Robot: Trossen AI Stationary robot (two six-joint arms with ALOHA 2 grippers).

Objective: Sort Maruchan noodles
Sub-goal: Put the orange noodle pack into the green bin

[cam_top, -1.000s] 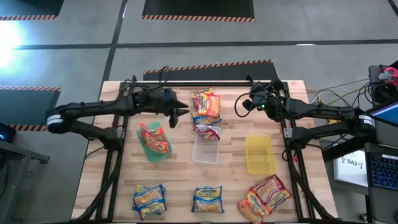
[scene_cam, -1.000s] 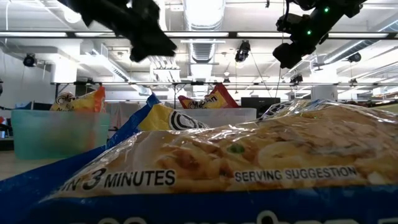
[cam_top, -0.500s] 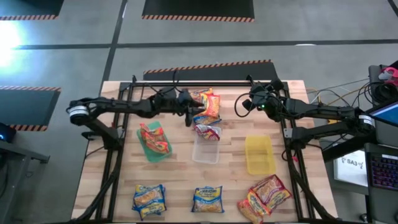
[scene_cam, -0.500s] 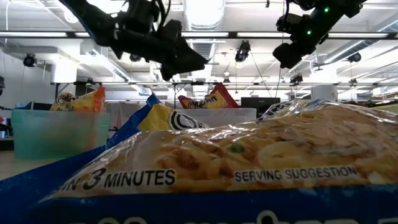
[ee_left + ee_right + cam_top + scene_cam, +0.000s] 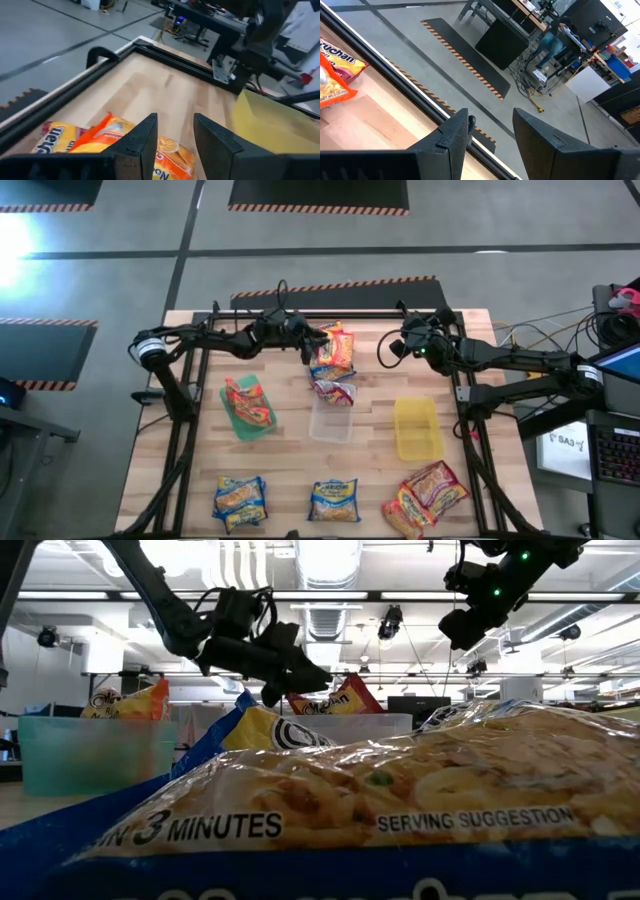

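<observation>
Maruchan packets lie in groups. An orange and red pile (image 5: 332, 345) lies at the far centre, and one packet (image 5: 335, 390) rests on the far rim of the clear bin (image 5: 331, 423). Red packets (image 5: 248, 402) lie in the green bin (image 5: 240, 425). My left gripper (image 5: 315, 340) (image 5: 175, 125) is open and hovers at the left side of the far pile, above an orange packet (image 5: 100, 137). My right gripper (image 5: 395, 348) (image 5: 491, 117) is open, raised near the far right, over bare wood.
The yellow bin (image 5: 417, 428) stands right of the clear one. Blue-yellow packets (image 5: 240, 498) (image 5: 334, 500) and an orange-red heap (image 5: 428, 495) lie along the near edge. One blue-yellow packet (image 5: 350, 810) fills the low view. A black rail (image 5: 320, 312) runs along the far edge.
My left gripper has moved from beside the green bin toward the table's right, then toward the far edge, and has come down to the left side of the far pile. The packets and bins have kept their places.
</observation>
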